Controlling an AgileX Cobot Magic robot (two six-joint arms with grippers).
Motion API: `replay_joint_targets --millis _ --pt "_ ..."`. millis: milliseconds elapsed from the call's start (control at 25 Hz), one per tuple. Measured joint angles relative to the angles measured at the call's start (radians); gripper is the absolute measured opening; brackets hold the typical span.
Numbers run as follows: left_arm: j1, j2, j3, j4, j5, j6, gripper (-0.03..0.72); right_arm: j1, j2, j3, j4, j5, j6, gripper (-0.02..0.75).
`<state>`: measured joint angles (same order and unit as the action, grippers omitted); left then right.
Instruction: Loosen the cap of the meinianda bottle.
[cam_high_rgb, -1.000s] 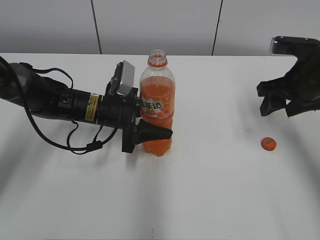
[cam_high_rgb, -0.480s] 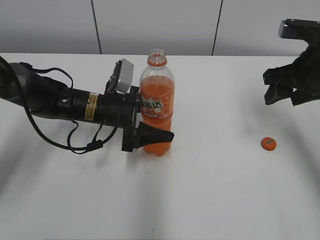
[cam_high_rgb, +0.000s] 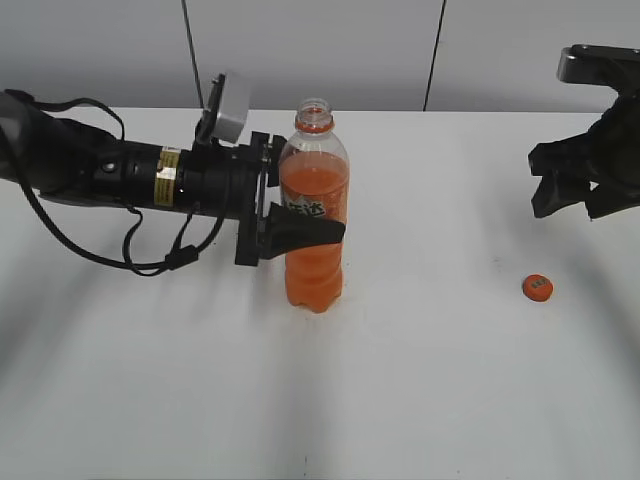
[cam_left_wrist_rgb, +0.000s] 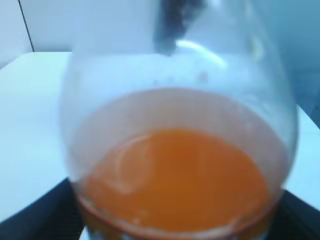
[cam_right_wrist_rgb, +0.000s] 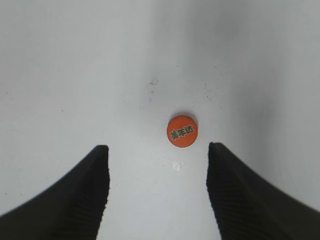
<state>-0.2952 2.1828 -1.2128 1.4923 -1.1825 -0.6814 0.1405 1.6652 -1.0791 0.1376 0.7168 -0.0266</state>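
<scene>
The meinianda bottle (cam_high_rgb: 313, 278) stands upright on the white table, mostly full of orange drink, its mouth uncapped. My left gripper (cam_high_rgb: 318, 222) straddles the bottle at label height. One finger (cam_high_rgb: 300, 231) is in front and the other is hidden behind, and the jaws stand open around the bottle. In the left wrist view the blurred bottle (cam_left_wrist_rgb: 175, 165) fills the frame. The orange cap (cam_high_rgb: 537, 288) lies flat on the table at the right. My right gripper (cam_high_rgb: 575, 195) hovers open above it. In the right wrist view the cap (cam_right_wrist_rgb: 181, 131) lies on the table just beyond the empty right gripper (cam_right_wrist_rgb: 158, 146).
A grey panelled wall (cam_high_rgb: 320, 50) runs behind the table's far edge. The left arm (cam_high_rgb: 110, 175) with its looping cables stretches over the table's left side. White tabletop (cam_high_rgb: 400, 400) extends in front of the bottle.
My left gripper has widened and slid up the bottle from near its base to label height, while the bottle stayed on the table. The right gripper rose slightly to the right.
</scene>
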Motion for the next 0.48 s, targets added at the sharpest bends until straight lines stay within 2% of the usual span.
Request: replay_joint_targets --millis 480 --pt "0.018 -0.161 0.000 0.038 -0.022 -0.125 0.552 0.000 -0.072 -0.049 -0.012 0.065 -0.001 0.461"
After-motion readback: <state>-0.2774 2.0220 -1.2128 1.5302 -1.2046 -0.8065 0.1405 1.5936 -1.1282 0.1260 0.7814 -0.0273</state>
